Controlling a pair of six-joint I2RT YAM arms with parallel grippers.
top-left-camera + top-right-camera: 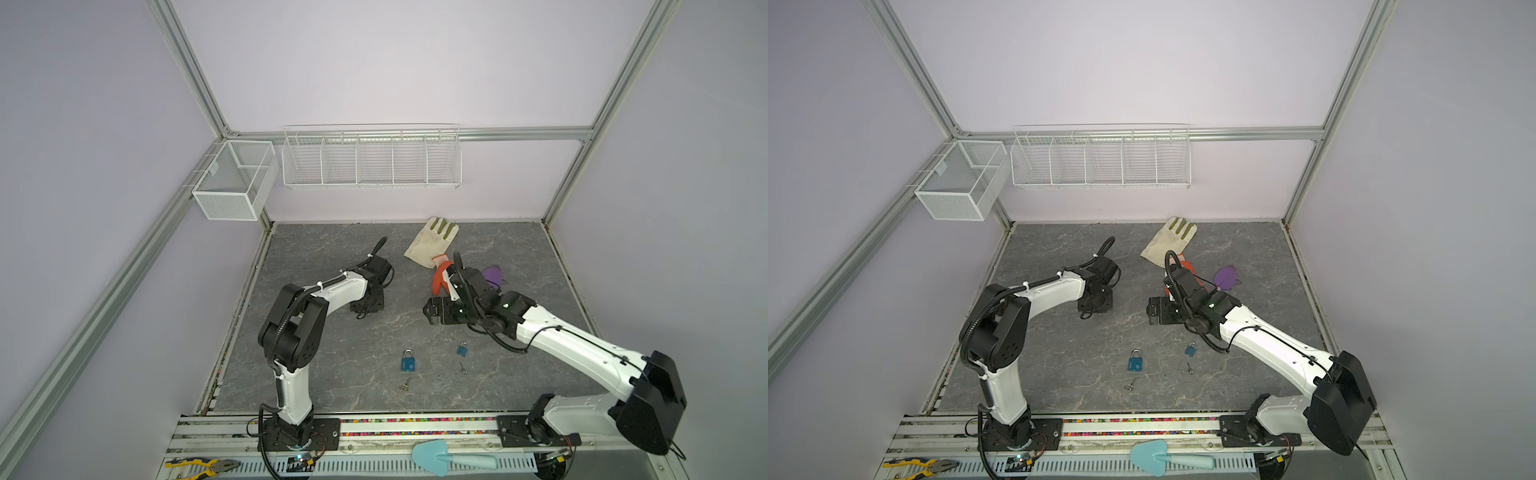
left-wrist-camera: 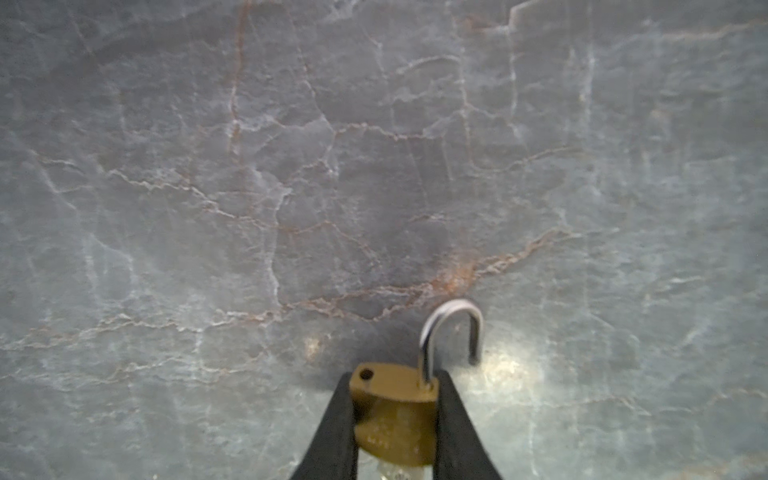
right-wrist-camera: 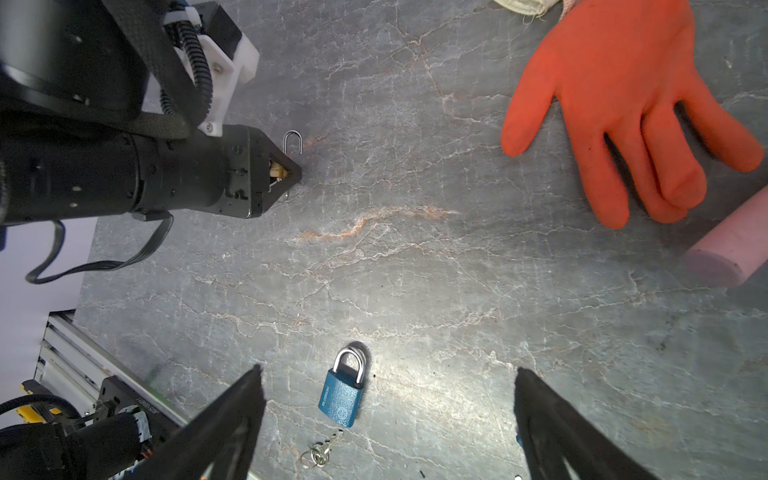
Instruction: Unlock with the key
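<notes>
- While the left hand (image 2: 395, 376) is clamping the brass padlock (image 2: 395, 415) across its body, the shackle (image 2: 453, 332) is sticking out ahead, swung open with one leg free. The side grip is probably leaving the shackle and keyhole end clear.
- Something pale is showing under the body at the bottom edge of the left wrist view; cannot tell if it is a key.
- Meanwhile the right hand (image 3: 388, 370) is hanging wide open, gripping nothing. Its fingers (image 3: 232, 415) are framing the blue padlock (image 3: 343, 395) and key ring (image 3: 318, 453) lying on the tabletop (image 3: 415, 270) at bottom centre of the right wrist view. It is likely lining up for the keys.
- Just right of that pair, lower centre in both top views, a smaller blue padlock (image 1: 462, 349) and its own key (image 1: 462, 368) are lying. Both blue locks are looking shut.
- Further up or right, an orange glove (image 3: 623, 104), white glove (image 1: 432, 241), purple item (image 1: 492, 274) and pink cylinder (image 3: 723, 253) are sitting. Nothing is blocking the locks.
</notes>
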